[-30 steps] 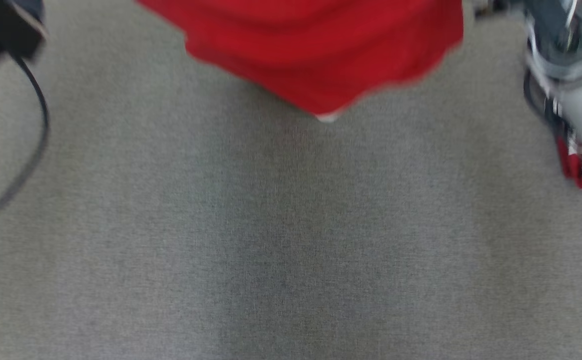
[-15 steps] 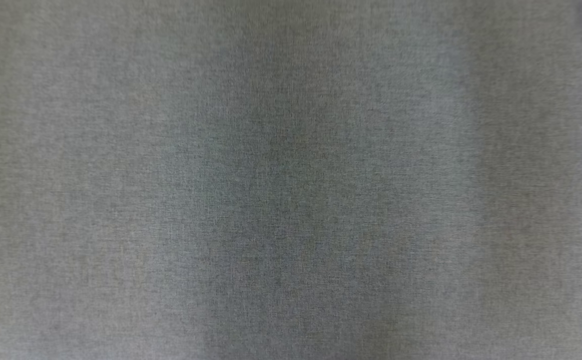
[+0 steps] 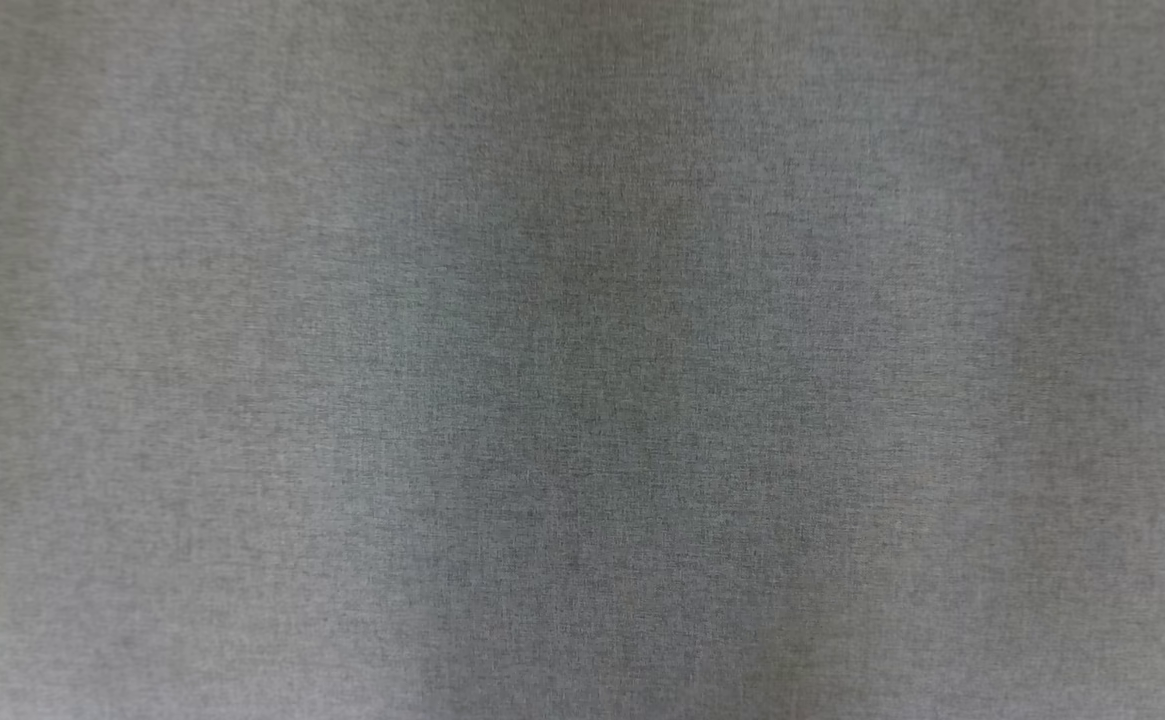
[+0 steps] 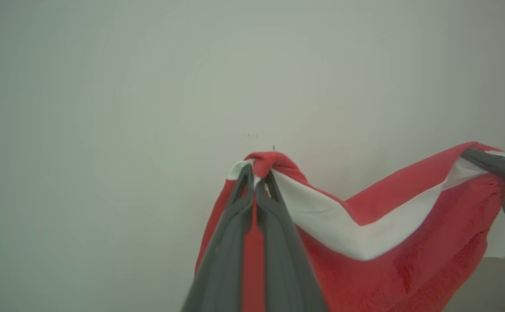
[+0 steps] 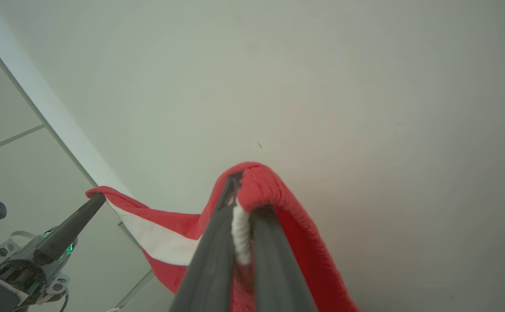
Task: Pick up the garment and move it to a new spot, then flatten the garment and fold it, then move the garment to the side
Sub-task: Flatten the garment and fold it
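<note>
Head view has swung off the red garment (image 4: 399, 277) onto grey bench (image 3: 582, 360). Left end effector (image 4: 257, 174) and right end effector (image 5: 245, 195) each pinch its striped edge at lower centre of the wrist frames, so the carry looks under way.

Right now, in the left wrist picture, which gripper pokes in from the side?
The right gripper, at that picture's right edge, pinching one end of the red-and-white garment. The left gripper rises from the bottom middle instead, pinching the other end.
</note>
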Controlling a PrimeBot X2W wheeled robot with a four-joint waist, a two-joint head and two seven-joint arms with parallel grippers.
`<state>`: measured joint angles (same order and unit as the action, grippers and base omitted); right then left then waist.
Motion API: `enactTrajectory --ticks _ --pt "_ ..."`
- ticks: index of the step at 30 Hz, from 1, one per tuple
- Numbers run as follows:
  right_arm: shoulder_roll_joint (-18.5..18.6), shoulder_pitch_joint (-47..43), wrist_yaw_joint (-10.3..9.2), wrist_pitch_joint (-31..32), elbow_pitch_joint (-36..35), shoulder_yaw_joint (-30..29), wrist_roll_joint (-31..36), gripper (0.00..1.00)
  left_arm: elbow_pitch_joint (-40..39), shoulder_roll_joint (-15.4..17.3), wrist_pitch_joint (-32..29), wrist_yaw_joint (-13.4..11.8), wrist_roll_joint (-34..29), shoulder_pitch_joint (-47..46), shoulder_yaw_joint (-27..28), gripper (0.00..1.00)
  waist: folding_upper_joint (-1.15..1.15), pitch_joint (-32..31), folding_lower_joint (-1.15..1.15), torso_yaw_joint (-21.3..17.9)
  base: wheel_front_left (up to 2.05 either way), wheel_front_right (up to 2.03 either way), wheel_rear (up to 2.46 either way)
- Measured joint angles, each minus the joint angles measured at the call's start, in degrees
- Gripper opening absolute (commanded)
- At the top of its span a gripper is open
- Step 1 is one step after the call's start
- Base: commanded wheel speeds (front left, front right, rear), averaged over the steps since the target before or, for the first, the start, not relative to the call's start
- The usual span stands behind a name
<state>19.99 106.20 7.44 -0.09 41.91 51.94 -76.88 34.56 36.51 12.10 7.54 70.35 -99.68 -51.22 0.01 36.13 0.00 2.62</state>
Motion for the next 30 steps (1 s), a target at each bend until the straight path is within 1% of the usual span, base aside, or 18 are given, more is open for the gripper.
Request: enactTrajectory --ticks 3,4,7,8,11,13,17,18,20,23,25,28,30 --pt "3.09 -5.84 0.0 0.36 -7.12 1.66 -2.66 0.0 -4.03 1.04 1.93 -0.01 2.16 5.37 -1.46 0.0 0.0 -0.96 0.0 0.09 0.0 0.0 0.0" --pt "4.31 -8.23 0.0 0.37 -9.77 1.99 -3.89 0.0 -5.89 1.85 2.03 -0.01 2.59 7.6 -2.52 0.0 0.0 -1.39 0.0 0.13 0.0 0.0 0.0" --pt "8.9 -15.75 0.0 -0.25 -17.16 2.78 -6.91 0.0 -10.5 3.32 2.78 -0.01 4.64 15.76 -2.22 0.0 -0.01 -2.98 -0.01 0.18 0.0 0.0 0.0" --pt "10.43 -18.59 0.0 -0.56 -19.49 2.87 -8.24 0.0 -11.93 3.74 2.77 0.01 4.02 18.6 -1.24 0.0 0.0 -3.59 -0.01 0.22 0.0 0.0 0.0" --pt "14.97 -27.38 0.0 -1.55 -26.86 4.04 -10.74 0.0 -17.08 3.88 2.93 0.0 4.74 27.96 5.08 0.0 -0.01 -5.5 -0.01 0.35 0.0 0.0 0.0" --pt "17.88 -33.17 0.0 -2.97 -31.71 5.19 -11.26 0.0 -20.28 3.78 2.93 -0.02 3.68 35.29 7.23 0.0 -0.01 -6.82 -0.02 0.49 0.0 0.0 0.0" --pt "23.18 -44.49 0.0 -6.09 -39.16 7.26 -13.4 0.0 -24.63 1.02 2.94 -0.03 0.92 50.99 13.15 0.0 -0.01 -9.59 -0.02 0.81 0.0 0.0 0.0" --pt "25.49 -49.77 0.0 -7.2 -41.61 9.32 -13.14 0.0 -26.29 0.13 2.93 -0.01 -1.51 58.27 13.38 0.0 -0.02 -11.06 -0.02 0.97 0.0 0.0 0.0" --pt "27.42 -54.3 0.0 -7.22 -43.64 11.83 -13.21 0.0 -26.5 -1.52 2.93 -0.03 -2.42 64.85 15.64 0.0 -0.02 -12.52 -0.02 1.1 0.0 0.0 0.0" --pt "28.95 -59.6 0.0 -8.69 -44.78 14.58 -12.06 0.0 -26.31 -2.65 2.94 -0.02 -5.73 72.62 17.11 0.0 -0.02 -14.76 -0.02 1.21 0.0 0.0 0.0" --pt "29.42 -62.43 0.0 -10.56 -44.82 15.51 -11.7 0.0 -25.87 -3.83 2.93 -0.02 -7.94 76.81 18.37 0.0 -0.02 -16.18 -0.03 1.23 0.0 0.0 0.0" --pt "30.23 -66.68 0.0 -11.59 -44.52 17.48 -10.43 0.0 -24.58 -4.83 2.94 -0.01 -11.33 82.08 19.62 0.0 -0.02 -18.23 -0.02 1.22 0.0 0.0 0.0" --pt "30.4 -69.25 0.0 -12.21 -44.54 18.14 -10.51 0.0 -23.71 -5.68 2.94 -0.02 -12.69 85.25 21.89 0.0 -0.02 -19.56 -0.02 1.14 0.0 0.0 0.0"
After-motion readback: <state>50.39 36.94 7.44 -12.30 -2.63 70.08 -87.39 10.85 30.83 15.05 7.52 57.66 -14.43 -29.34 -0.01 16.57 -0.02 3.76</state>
